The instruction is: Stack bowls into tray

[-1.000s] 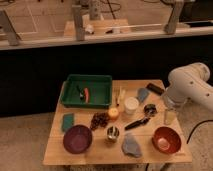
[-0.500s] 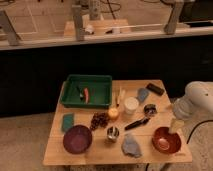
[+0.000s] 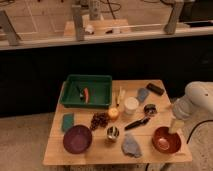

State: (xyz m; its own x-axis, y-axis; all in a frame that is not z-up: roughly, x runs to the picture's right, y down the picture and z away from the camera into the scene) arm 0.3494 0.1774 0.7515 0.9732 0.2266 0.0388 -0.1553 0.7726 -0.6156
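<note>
The purple bowl [image 3: 77,138] sits at the front left of the wooden table. The glossy orange-red bowl [image 3: 166,140] sits at the front right. The dark green tray [image 3: 67,95] stands at the back left and holds a small orange item and a dark item. My gripper [image 3: 174,125] hangs from the white arm [image 3: 196,98] at the right edge of the table. It points down, just above the back right rim of the orange-red bowl.
Between the bowls lie a metal cup [image 3: 113,132], a grey cloth [image 3: 131,146], grapes [image 3: 100,120], an orange fruit [image 3: 114,114], a white cup [image 3: 131,105] and a black utensil [image 3: 137,122]. A green sponge [image 3: 68,121] lies near the left edge. A dark wall stands behind the table.
The arm has shifted right and down, bringing the gripper down to the rim of the orange-red bowl. The objects on the table have not moved.
</note>
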